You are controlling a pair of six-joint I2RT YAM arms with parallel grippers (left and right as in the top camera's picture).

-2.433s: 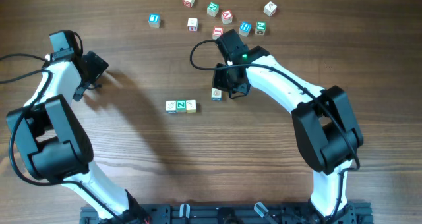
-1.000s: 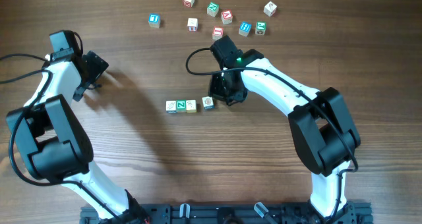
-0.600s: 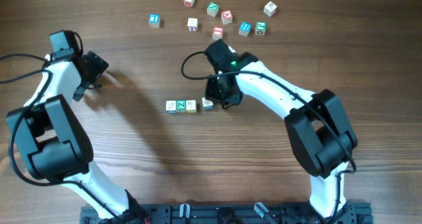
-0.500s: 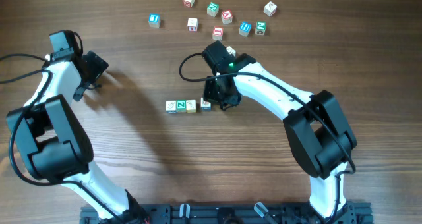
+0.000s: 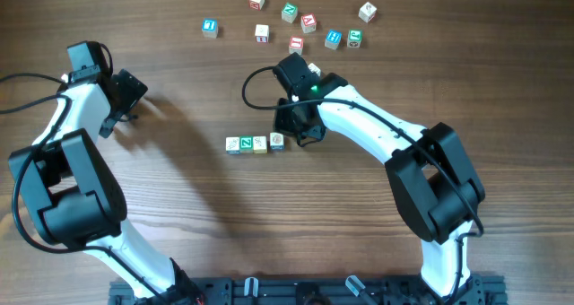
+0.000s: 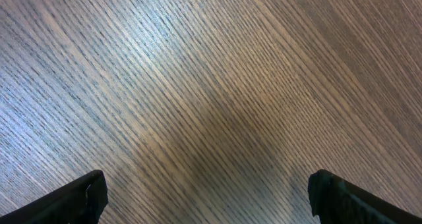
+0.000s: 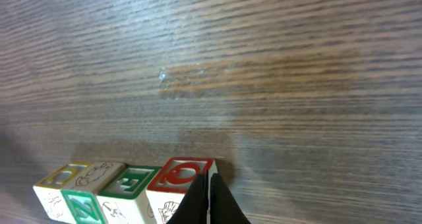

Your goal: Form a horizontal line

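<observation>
The horizontal line (image 5: 247, 143) is a short row of letter cubes in the middle of the table, and it also shows in the right wrist view (image 7: 99, 181). A third cube with a red-framed face (image 5: 277, 140) sits at its right end, touching the green-framed one in the right wrist view (image 7: 175, 178). My right gripper (image 5: 289, 133) is shut, with its closed fingertips (image 7: 210, 201) pressed against that cube's right side, not around it. My left gripper (image 5: 123, 108) is open and empty at the far left, over bare wood (image 6: 208, 194).
Several loose letter cubes lie scattered along the far edge, from a blue-faced one (image 5: 209, 27) to a white one (image 5: 367, 13); the nearest, a red-faced one (image 5: 296, 44), lies just behind my right arm. A black cable loops beside the right wrist (image 5: 256, 81).
My right gripper has slid left, pushing the red-framed cube along the table until it meets the right end of the row. The left arm has not moved.
</observation>
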